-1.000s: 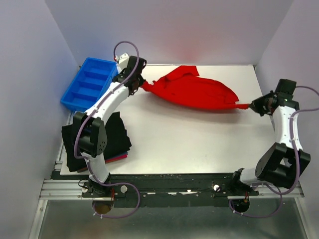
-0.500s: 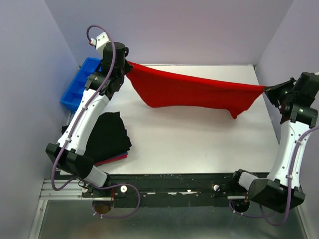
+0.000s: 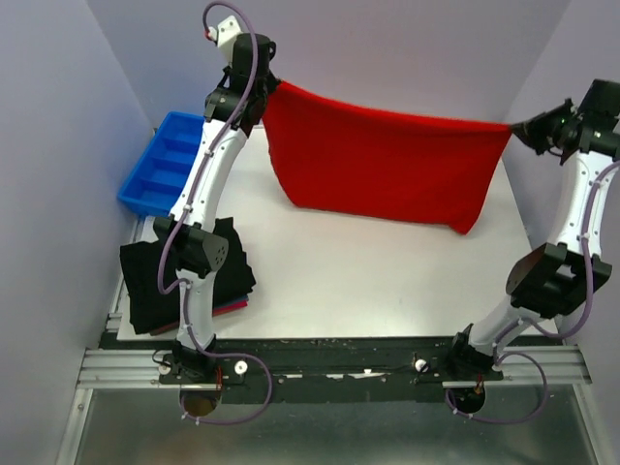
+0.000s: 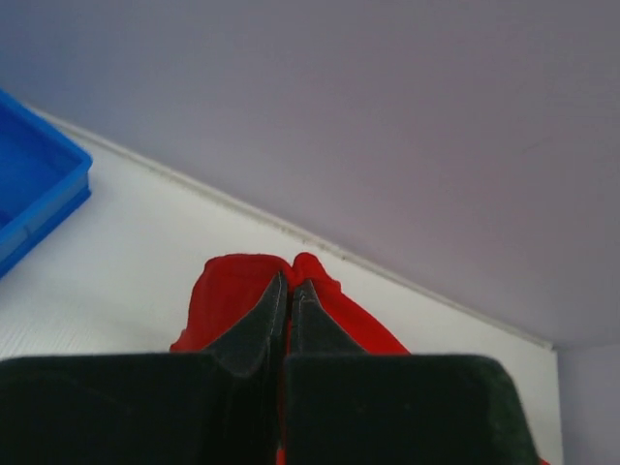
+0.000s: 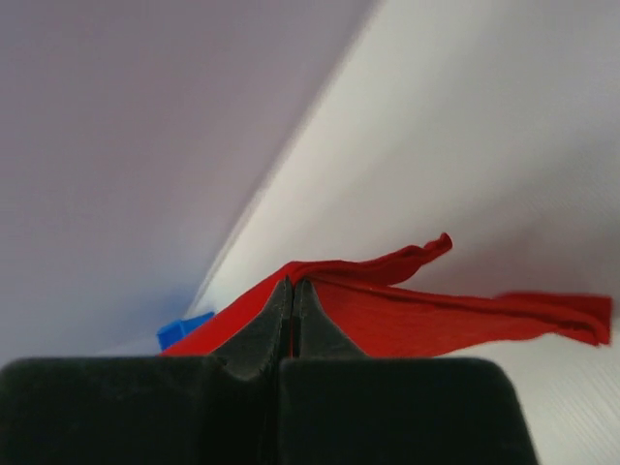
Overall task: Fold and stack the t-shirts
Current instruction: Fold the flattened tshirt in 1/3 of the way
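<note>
A bright red t-shirt [image 3: 387, 165] hangs stretched in the air above the back of the table, held by its two upper corners. My left gripper [image 3: 263, 89] is shut on its left corner, high at the back left; the wrist view shows red cloth [image 4: 232, 295] pinched between the closed jaws of the left gripper [image 4: 289, 286]. My right gripper [image 3: 517, 126] is shut on the right corner, and red cloth [image 5: 436, 310] trails from the right gripper [image 5: 292, 286] there. A folded black t-shirt [image 3: 189, 271] lies on a dark-red one [image 3: 231, 307] at the front left.
A blue compartment bin [image 3: 165, 170] stands at the back left, also seen as the bin's corner [image 4: 39, 194]. The white table [image 3: 387, 281] is walled by grey panels on three sides. The arms' bases sit on the black rail [image 3: 339, 368] at the near edge.
Both arms have risen and pulled apart, lifting the red t-shirt off the table. It went from a sagging drape to a taut hanging sheet.
</note>
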`<act>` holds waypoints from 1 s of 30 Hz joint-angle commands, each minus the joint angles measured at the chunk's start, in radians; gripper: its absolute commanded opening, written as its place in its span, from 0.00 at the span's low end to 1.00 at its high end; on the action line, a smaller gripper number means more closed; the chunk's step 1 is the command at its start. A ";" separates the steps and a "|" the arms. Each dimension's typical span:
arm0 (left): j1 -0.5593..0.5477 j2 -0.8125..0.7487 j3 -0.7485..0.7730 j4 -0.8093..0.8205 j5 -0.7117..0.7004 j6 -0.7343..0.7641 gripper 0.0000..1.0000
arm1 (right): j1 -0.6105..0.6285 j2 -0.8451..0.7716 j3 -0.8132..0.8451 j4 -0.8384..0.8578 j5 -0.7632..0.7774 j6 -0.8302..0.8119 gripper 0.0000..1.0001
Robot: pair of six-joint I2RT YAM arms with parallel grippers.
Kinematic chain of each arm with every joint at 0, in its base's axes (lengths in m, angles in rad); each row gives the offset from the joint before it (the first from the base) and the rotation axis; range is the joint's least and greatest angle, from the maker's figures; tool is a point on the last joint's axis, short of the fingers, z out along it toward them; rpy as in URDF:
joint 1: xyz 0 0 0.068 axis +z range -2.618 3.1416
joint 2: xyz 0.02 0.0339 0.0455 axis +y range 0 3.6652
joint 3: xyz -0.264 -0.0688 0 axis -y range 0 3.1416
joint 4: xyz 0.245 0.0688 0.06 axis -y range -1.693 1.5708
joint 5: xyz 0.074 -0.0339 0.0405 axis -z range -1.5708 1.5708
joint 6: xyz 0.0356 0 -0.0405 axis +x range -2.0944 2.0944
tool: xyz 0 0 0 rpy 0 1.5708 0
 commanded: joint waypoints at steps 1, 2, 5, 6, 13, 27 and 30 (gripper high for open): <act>0.063 0.098 0.310 0.092 0.038 0.057 0.00 | -0.010 0.172 0.378 0.007 -0.162 0.038 0.01; 0.067 0.067 0.253 0.175 0.044 0.075 0.00 | -0.010 0.214 0.453 0.029 -0.195 0.049 0.01; 0.071 -0.039 0.048 0.407 0.042 0.094 0.00 | -0.028 0.312 0.639 0.078 -0.293 0.109 0.01; 0.071 -0.042 0.055 0.409 0.036 0.097 0.00 | -0.036 0.326 0.670 0.085 -0.311 0.124 0.01; 0.071 -0.123 -0.071 0.418 0.062 0.123 0.00 | -0.051 0.193 0.418 0.165 -0.362 0.112 0.01; 0.051 -0.555 -0.467 0.556 -0.027 0.181 0.00 | -0.120 -0.202 0.070 0.214 -0.287 0.060 0.01; 0.051 -0.475 -0.395 0.535 -0.031 0.192 0.00 | -0.120 -0.145 0.099 0.208 -0.301 0.076 0.01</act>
